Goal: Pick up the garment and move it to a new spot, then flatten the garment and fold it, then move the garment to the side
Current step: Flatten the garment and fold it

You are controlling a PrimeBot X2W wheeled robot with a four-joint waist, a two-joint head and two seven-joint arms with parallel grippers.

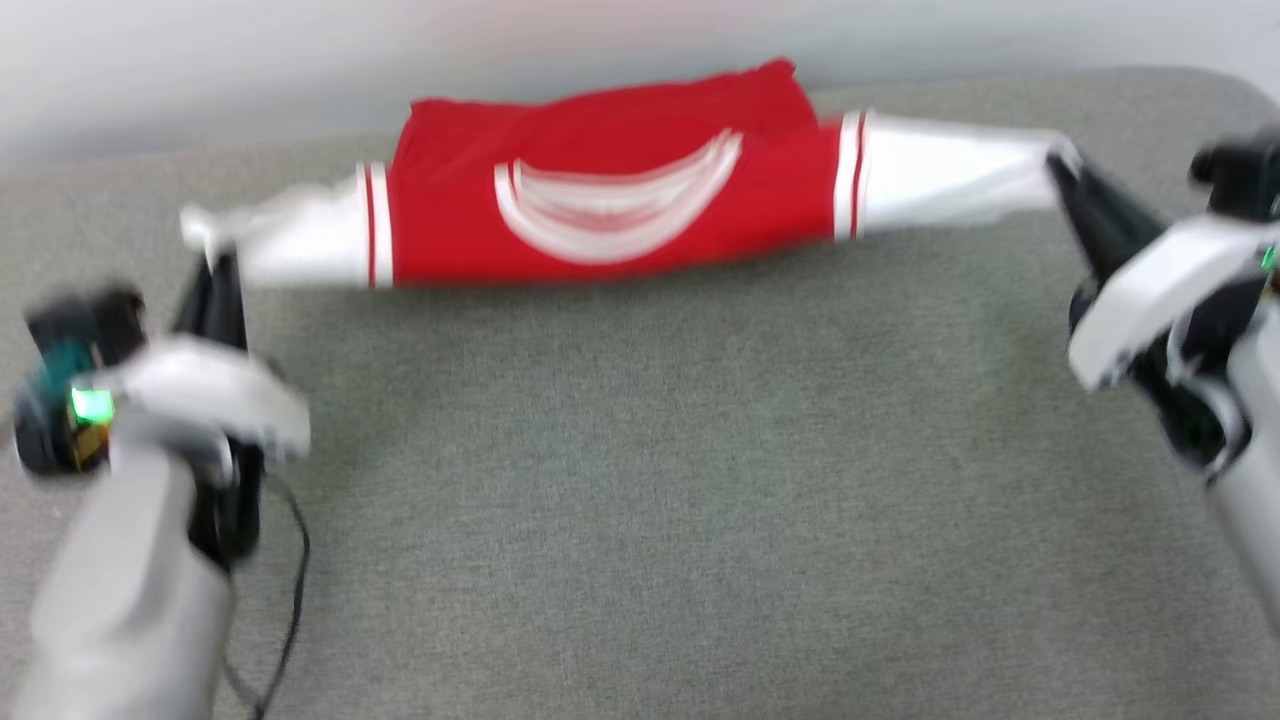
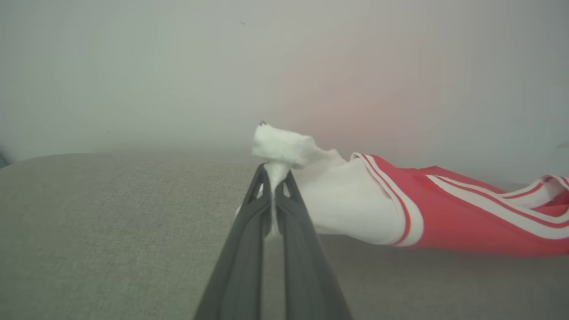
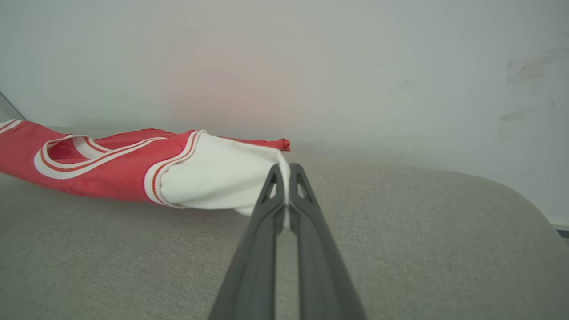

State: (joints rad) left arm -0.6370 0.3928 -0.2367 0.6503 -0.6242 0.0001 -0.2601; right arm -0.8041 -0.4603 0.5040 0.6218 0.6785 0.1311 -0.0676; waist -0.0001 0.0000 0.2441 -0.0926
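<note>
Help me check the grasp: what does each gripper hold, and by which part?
The garment: the left gripper pinches its white fabric at one end, the right gripper the white fabric at the other end.

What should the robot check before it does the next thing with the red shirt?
1. Grip of the left gripper on one white end of the garment: ok, shut on it.
2. Grip of the right gripper on the other white end: ok, shut on it.
3. Garment pulled straight between the two: ok.
4. Garment spread flat: not ok, it is held up by its white ends.
5. Room on the grey surface in front to lay it down: ok.
6. Middle of the garment lifted off the surface: cannot tell.
</note>
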